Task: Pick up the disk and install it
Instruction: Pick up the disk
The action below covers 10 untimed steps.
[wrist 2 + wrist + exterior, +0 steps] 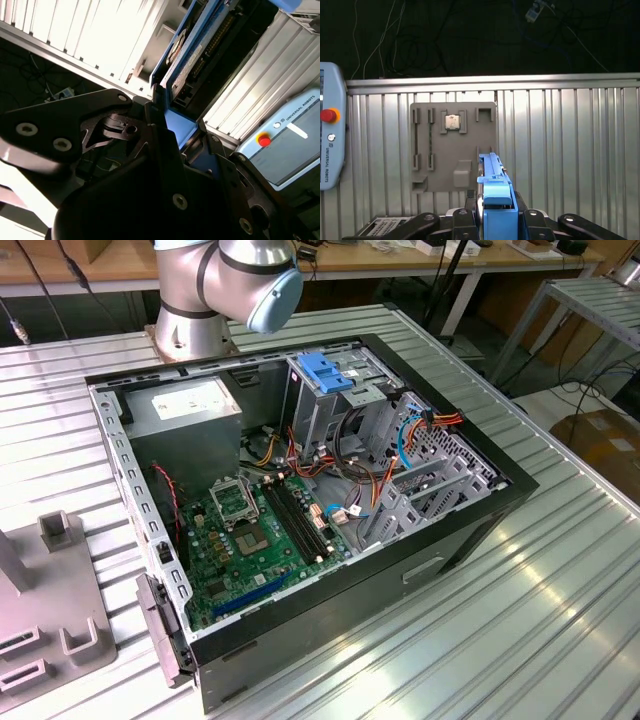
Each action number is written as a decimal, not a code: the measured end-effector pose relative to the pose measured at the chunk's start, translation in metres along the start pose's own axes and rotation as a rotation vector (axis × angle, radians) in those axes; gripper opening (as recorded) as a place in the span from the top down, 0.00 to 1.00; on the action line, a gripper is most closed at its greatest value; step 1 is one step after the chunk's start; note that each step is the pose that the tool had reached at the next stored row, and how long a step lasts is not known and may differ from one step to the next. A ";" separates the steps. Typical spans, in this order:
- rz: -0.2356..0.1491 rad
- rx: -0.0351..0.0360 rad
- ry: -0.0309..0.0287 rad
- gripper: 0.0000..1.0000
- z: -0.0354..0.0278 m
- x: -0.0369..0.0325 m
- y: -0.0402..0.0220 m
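The disk (494, 197) stands edge-on between my gripper's (496, 222) dark fingers, its blue plastic carrier facing the first wrist view. In the second wrist view the disk (192, 47) sticks out beyond the gripper (167, 122), showing its blue frame and dark underside with a connector row. The gripper is opening, with the disk still between its fingers in the air above the ribbed metal table (570, 150). The open computer case (300, 490) lies on that table in the exterior view, with the metal drive cage (330, 400) at its back.
A grey fixture plate (452, 147) holding a small square chip (452, 121) lies on the table below the disk. A teach pendant (330, 135) with a red button rests at the table's edge. The arm's base (225, 285) stands behind the case.
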<state>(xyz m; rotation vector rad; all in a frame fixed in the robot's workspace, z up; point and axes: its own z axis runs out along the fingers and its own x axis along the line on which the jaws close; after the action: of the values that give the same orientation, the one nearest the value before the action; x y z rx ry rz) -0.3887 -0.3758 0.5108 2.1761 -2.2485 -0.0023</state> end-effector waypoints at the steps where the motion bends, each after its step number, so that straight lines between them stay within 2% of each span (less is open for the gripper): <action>1: 0.000 0.0000 0.0000 0.63 0.0000 0.0000 -0.0010; 10: 0.000 0.0000 0.0000 0.63 -0.0001 -0.0003 -0.0099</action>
<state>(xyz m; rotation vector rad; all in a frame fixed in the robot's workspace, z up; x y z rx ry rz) -0.3788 -0.3758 0.5108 2.1760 -2.2486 -0.0022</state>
